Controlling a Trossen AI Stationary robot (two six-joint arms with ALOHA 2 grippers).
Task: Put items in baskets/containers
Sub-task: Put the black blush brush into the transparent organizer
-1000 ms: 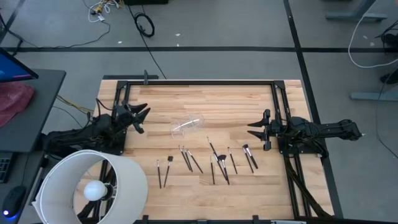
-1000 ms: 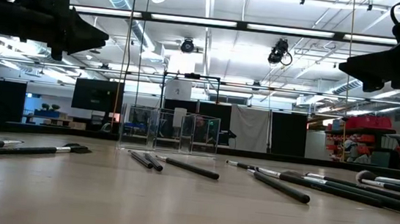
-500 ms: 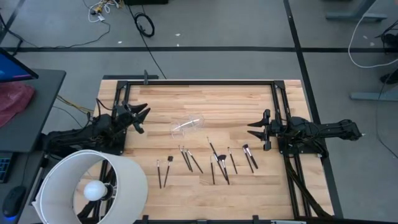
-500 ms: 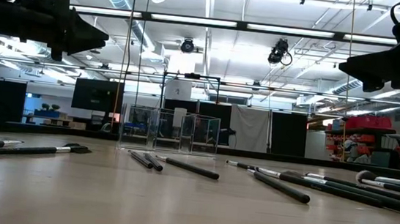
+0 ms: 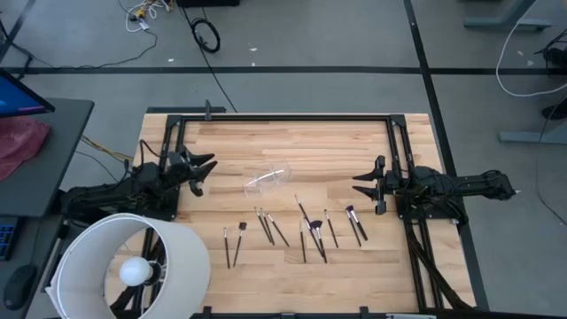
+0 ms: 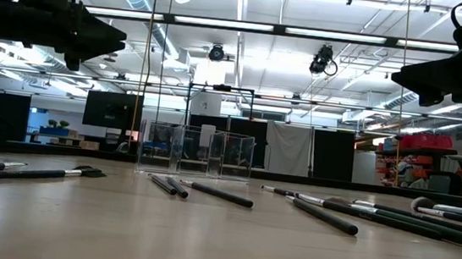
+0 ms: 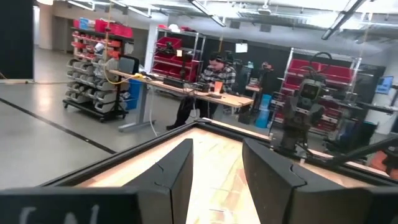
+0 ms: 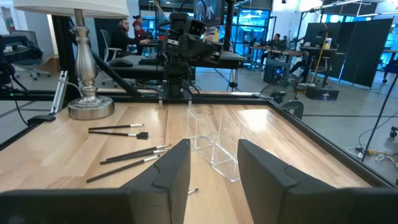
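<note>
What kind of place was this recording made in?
Most likely a robotics lab or workshop: a wooden table with a robot arm at each side, red storage shelves behind, and people at desks in a big open hall.

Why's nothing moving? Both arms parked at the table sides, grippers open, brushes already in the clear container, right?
Not quite: the brushes lie loose on the table, none in the clear container; the high view shows it. The left gripper has begun to move and the right gripper is parked at its side, both part open.
</note>
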